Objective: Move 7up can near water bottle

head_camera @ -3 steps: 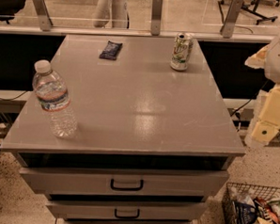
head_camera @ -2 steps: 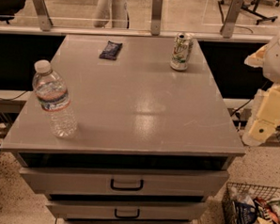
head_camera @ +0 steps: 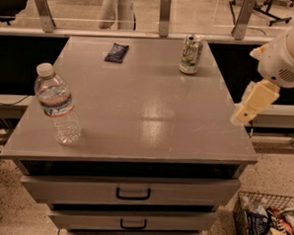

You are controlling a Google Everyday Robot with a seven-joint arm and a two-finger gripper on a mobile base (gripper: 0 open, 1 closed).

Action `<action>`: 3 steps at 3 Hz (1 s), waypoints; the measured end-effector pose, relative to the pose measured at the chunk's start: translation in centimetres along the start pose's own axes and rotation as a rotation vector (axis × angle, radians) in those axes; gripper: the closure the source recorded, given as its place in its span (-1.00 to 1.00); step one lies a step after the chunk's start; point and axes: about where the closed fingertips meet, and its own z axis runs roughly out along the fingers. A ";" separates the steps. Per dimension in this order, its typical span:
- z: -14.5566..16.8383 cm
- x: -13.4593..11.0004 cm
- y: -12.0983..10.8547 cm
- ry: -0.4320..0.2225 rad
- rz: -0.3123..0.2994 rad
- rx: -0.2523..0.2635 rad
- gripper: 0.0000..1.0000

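Observation:
The 7up can point(head_camera: 191, 54), silver-white with green lettering, stands upright near the far right corner of the grey cabinet top point(head_camera: 138, 104). The water bottle point(head_camera: 57, 105), clear with a white cap and a label band, stands upright near the front left edge. My gripper point(head_camera: 253, 104) hangs at the right edge of the top, below the white arm housing point(head_camera: 287, 55). It is in front of and to the right of the can, not touching it, and far from the bottle. It holds nothing that I can see.
A flat dark-blue snack packet point(head_camera: 116, 52) lies at the back, left of the can. The cabinet has drawers point(head_camera: 133, 193) in front. A wire basket point(head_camera: 267, 222) with packets stands on the floor at the lower right. A railing with metal posts point(head_camera: 164, 14) runs behind.
My gripper has moved left and slightly down, from beside the cabinet to its right edge. The can, the bottle and the packet have not moved.

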 end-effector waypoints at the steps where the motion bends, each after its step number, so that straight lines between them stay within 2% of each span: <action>1: 3.7 -1.0 -5.4 -0.116 0.050 0.103 -1.00; 2: 7.8 -2.9 -10.0 -0.244 0.096 0.166 -1.00; 3: 11.2 -4.5 -12.8 -0.352 0.144 0.176 -1.00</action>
